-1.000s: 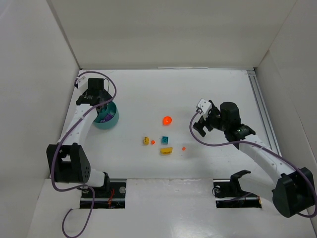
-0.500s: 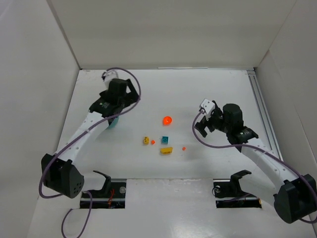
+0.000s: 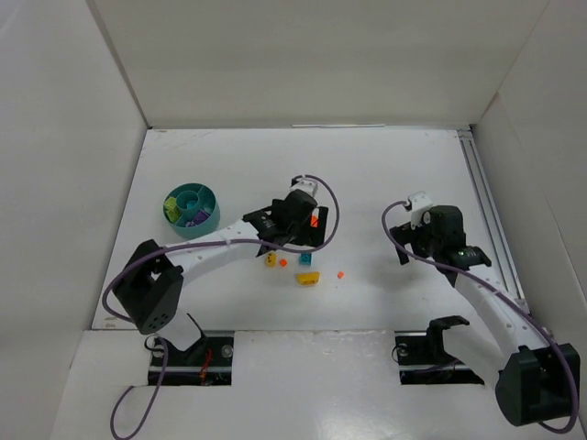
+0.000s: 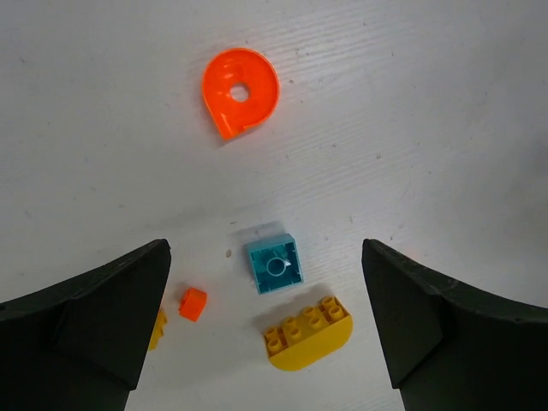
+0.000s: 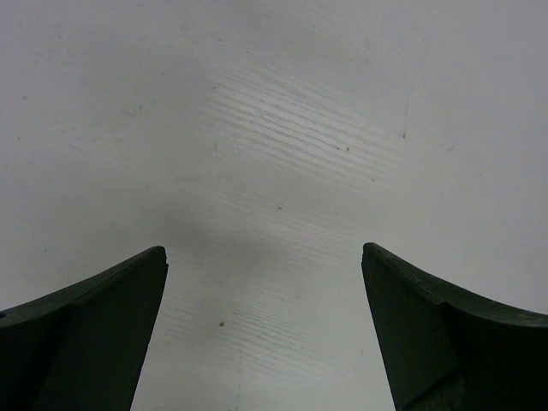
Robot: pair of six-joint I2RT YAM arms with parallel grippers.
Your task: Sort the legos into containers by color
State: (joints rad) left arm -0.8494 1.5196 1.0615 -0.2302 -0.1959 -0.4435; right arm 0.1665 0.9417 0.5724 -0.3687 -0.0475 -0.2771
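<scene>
L gripper (image 3: 295,223) has been swung from dish (image 3: 197,233) to over loose legos (image 4: 308,332), jaws wide & empty above teal block (image 4: 274,265), so next pick is judged set up; R gripper (image 5: 264,250) likewise open, empty.

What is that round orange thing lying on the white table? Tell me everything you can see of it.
The orange round piece is a small flat disc of glossy, bright orange plastic with a raised rim and a round hole in its middle. It is not a perfect circle: one side comes out to a blunt corner, like a teardrop. It lies flat on the white table with nothing touching it. The teal block sits nearby, clearly apart from it.
</scene>
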